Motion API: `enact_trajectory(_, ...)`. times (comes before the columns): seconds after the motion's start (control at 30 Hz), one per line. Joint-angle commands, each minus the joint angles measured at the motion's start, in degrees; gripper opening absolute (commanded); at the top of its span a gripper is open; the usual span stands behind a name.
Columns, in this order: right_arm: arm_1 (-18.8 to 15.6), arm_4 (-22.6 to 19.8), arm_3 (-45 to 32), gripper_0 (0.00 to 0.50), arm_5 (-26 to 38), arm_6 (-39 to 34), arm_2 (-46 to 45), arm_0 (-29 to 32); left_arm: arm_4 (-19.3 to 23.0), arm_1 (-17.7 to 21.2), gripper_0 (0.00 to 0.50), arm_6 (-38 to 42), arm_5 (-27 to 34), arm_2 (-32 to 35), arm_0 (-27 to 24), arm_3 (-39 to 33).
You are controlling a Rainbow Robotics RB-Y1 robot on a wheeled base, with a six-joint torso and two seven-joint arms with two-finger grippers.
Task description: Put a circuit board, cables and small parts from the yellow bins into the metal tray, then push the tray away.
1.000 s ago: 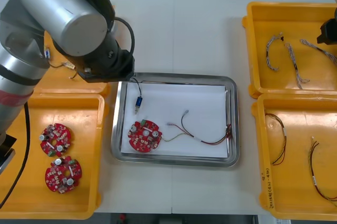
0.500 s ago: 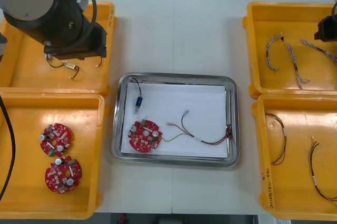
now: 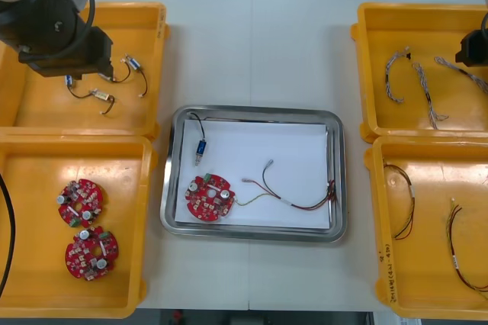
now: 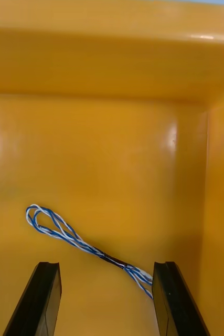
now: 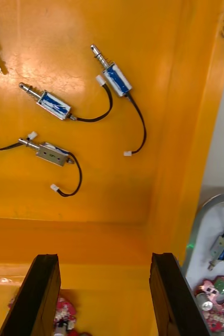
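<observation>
Several small metal parts (image 5: 54, 105) lie beyond the left pincer (image 5: 104, 257).
It gapes wide, empty; the right pincer (image 4: 106, 264), likewise, hangs over a twisted blue and white cable (image 4: 72, 239).

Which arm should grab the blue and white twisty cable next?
The right arm. Its open jaws hang over the blue and white cable in its yellow bin; the left arm is across the table.

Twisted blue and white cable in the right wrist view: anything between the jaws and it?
Nothing visible. The right gripper hangs with jaws open over the twisted blue and white cable, uncovered on the yellow bin floor. The left gripper hovers over small metal parts.
</observation>
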Motion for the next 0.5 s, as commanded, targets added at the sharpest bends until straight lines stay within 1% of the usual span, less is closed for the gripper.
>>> enact_trajectory(0.03, 0.46, -1.65, -0.55, 0.5, -1.36, 0.87, -1.2, 1.0, -3.1, 2.1, 0.5, -9.69, 0.46, 2.25, -5.02, 4.31)
enact_trajectory(0.1, 0.73, -1.73, -0.55, 0.5, -1.45, 0.43, -1.2, 1.0, -4.15, 2.1, 0.5, -11.8, 0.46, 2.43, -6.25, 6.86)
enact_trajectory(0.23, 0.9, -2.79, -0.64, 0.5, -1.71, -0.1, -1.29, 0.91, -4.59, 2.1, 0.5, -14.26, 0.46, 4.27, -7.13, 9.58)
enact_trajectory(0.43, 0.81, -3.67, -0.64, 0.5, -2.33, -0.36, -1.73, 0.91, -7.05, 2.1, 0.5, -19.09, 0.46, 7.08, -8.72, 14.68)
enact_trajectory(0.5, 0.9, -4.28, -0.64, 0.5, -2.42, -0.45, -1.73, 0.91, -8.55, 2.1, 0.5, -21.02, 0.46, 7.61, -9.86, 17.75)
